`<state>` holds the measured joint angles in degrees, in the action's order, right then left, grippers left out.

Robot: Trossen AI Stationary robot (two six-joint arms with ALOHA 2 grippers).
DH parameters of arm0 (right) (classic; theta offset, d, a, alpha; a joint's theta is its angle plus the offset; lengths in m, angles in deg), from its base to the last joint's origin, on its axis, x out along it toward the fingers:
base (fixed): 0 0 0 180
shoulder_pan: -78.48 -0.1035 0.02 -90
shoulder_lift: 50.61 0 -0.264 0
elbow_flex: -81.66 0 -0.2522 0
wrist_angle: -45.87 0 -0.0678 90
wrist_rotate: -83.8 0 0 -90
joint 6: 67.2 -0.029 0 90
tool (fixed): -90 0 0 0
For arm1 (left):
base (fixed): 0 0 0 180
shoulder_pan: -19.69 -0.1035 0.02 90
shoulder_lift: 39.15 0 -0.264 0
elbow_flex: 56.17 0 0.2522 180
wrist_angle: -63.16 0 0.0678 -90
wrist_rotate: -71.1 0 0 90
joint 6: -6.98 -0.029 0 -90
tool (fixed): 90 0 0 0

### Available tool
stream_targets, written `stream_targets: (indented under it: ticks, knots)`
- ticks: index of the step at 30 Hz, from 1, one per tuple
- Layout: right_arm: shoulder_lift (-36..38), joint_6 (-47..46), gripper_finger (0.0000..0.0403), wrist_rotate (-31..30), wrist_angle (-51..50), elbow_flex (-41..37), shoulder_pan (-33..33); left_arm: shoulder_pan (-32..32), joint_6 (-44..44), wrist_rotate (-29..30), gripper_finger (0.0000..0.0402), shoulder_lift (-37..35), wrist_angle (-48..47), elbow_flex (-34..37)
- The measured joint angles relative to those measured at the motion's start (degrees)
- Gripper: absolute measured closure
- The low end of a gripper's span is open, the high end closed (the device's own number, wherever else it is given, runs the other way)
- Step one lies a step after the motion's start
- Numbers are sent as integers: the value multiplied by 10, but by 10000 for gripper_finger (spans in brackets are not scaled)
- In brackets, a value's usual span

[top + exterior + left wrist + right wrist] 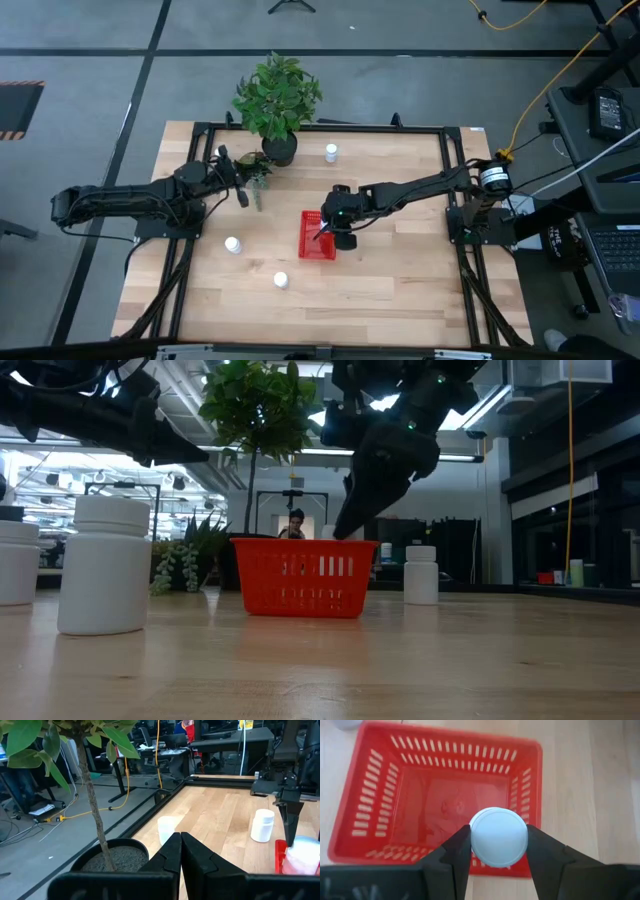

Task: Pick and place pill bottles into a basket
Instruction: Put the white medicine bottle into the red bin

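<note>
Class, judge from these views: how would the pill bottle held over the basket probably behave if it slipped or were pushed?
The pill bottle looks smooth and round, so the right gripper might let it slip. On its side it would probably roll. Over the basket, it would likely drop in.

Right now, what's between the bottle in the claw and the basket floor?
Nothing. The right wrist view shows the right gripper holding the bottle over the bare basket floor.

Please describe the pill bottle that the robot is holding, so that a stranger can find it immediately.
Find the red basket in the middle of the table. Directly above it, the right gripper clamps a white pill bottle. The other visible bottles stand on the wood; only this one is in the air.
</note>
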<state>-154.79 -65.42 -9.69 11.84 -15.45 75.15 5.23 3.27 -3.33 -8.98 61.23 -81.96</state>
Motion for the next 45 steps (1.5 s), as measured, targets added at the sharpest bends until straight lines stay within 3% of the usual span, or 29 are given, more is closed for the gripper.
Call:
stream_targets:
  ticks: [18,33,45]
  knots:
    - [-13,1,244,-20,-5,0,0,0,0,0,398,0,0,0]
    - [-12,-15,192,-20,-10,0,1,0,1,0,398,0,0,0]
    - [-3,-12,181,-19,-22,22,1,0,1,0,398,0,0,0]
